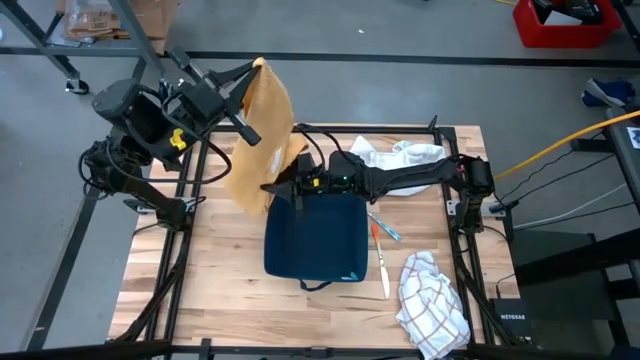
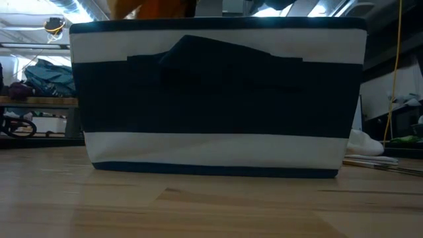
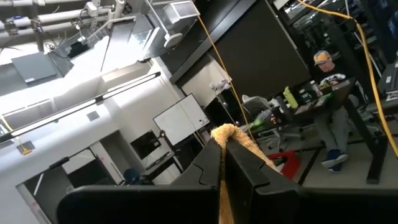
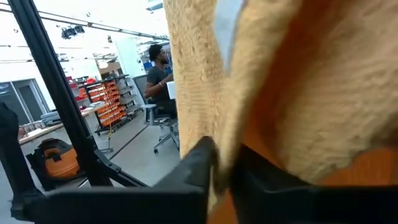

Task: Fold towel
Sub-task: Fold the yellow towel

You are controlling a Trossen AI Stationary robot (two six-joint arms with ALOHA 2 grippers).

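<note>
- The mustard-yellow towel (image 1: pixel 262 135) is held up in the air above the far left part of the desk (image 1: pixel 210 290), hanging as a tall sheet; its lower edge is seen just beside the far rim of the dark blue bin (image 1: pixel 318 240).
- The top corner of the towel is pinched in the left claw (image 1: pixel 254 68), which is raised high; in the left wrist view a tuft of yellow cloth (image 3: pixel 231 134) is seen clamped between the closed fingers (image 3: pixel 249 167).
- The lower part of the towel is met by the right claw (image 1: pixel 290 187), reached across the desk from the right; in the right wrist view the cloth (image 4: pixel 292 81) is seen caught between the two dark fingers (image 4: pixel 198 163), which are closing on it.
- The bin is seen in the low view as a navy and white striped fabric box (image 2: pixel 218 99) filling most of the picture.
- A white cloth (image 1: pixel 400 155) is noted at the far right of the desk, partly under the right arm.
- A checked cloth (image 1: pixel 432 300) is noted at the near right corner.
- Thin sticks or pens (image 1: pixel 384 262) are seen between the bin and the checked cloth; what they are cannot be told.
- A seated person (image 3: pixel 328 93) is visible in the room beyond.
</note>
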